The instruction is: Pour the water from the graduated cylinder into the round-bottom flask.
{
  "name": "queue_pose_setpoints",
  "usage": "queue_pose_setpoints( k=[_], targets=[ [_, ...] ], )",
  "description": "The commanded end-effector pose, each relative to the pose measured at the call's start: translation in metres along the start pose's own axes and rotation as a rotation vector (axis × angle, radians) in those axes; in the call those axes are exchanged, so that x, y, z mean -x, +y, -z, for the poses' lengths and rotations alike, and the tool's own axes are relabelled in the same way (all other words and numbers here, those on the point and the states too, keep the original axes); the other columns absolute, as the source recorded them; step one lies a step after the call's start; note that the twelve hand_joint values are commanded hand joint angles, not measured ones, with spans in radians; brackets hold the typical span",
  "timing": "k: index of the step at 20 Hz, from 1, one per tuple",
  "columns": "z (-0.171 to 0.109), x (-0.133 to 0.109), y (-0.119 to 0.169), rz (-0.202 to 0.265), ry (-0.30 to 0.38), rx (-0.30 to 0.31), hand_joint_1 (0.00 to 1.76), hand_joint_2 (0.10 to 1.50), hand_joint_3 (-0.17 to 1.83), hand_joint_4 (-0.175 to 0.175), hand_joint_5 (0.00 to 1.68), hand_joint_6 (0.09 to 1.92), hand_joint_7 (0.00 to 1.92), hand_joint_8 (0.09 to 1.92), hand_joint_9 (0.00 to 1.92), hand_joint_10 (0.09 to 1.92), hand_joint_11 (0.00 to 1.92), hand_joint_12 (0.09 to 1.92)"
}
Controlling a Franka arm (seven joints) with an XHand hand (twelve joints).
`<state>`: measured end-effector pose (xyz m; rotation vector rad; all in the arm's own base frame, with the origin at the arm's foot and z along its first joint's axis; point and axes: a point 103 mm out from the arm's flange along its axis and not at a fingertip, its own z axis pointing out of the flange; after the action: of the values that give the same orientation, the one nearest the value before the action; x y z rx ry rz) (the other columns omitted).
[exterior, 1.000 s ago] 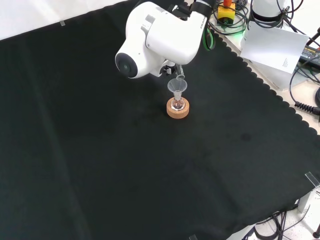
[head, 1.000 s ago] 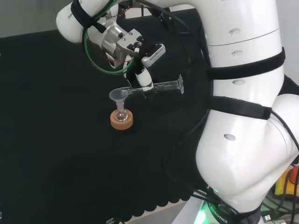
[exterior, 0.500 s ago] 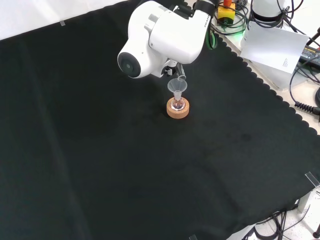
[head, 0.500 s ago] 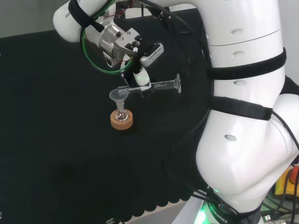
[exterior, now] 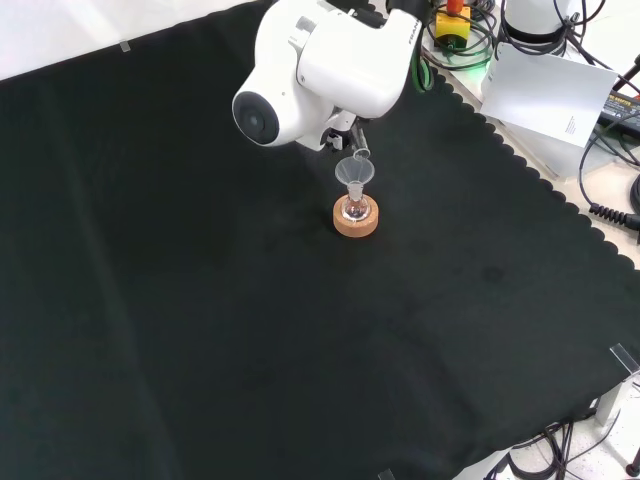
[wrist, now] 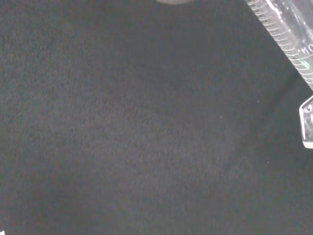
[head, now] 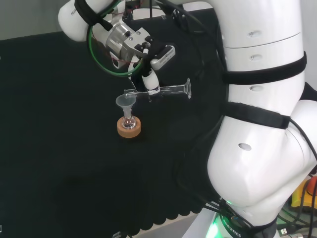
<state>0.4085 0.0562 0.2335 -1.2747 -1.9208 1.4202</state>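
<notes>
A small round-bottom flask point(head: 129, 120) sits in a cork ring stand point(head: 129, 128) with a clear funnel point(head: 125, 102) in its neck. The same flask point(exterior: 354, 209) and funnel point(exterior: 353, 173) appear in the front view, just below the arm's white link. My hand point(head: 150, 82) is shut on a clear graduated cylinder point(head: 166, 90), which lies about level, its mouth over the funnel and its foot pointing right in the head view. The wrist view has the cylinder's point(wrist: 288, 41) printed scale close up against black cloth.
Black cloth point(exterior: 200, 330) covers the bench on all sides of the flask. The arm's big white links point(head: 262, 124) fill the head view's right. Cables, paper and a yellow device lie off the cloth's scalloped edge point(exterior: 520, 155) at the front view's top right.
The cylinder has risen slightly and levelled out, its mouth lifting a little above the funnel. The wrist has shifted slightly upward in the head view. The flask has not moved.
</notes>
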Motion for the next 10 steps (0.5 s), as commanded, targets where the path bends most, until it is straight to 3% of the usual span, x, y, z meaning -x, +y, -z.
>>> queue_pose_setpoints(
  k=[1, 7, 10],
  targets=[
    [-0.005, 0.005, 0.0, 0.04, 0.033, 0.08, 1.26, 1.13, 0.0, -0.175, 0.93, 1.06, 0.97, 1.05, 1.44, 0.17, 1.23, 0.75],
    [-0.014, 0.02, -0.002, 0.098, 0.097, 0.175, 1.26, 1.13, 0.0, -0.175, 0.93, 1.06, 0.97, 1.05, 1.43, 0.16, 1.22, 0.75],
    [-0.019, 0.028, -0.002, 0.114, 0.118, 0.194, 1.26, 1.13, 0.0, -0.175, 0.93, 1.06, 0.97, 1.05, 1.43, 0.16, 1.22, 0.75]
  ],
)
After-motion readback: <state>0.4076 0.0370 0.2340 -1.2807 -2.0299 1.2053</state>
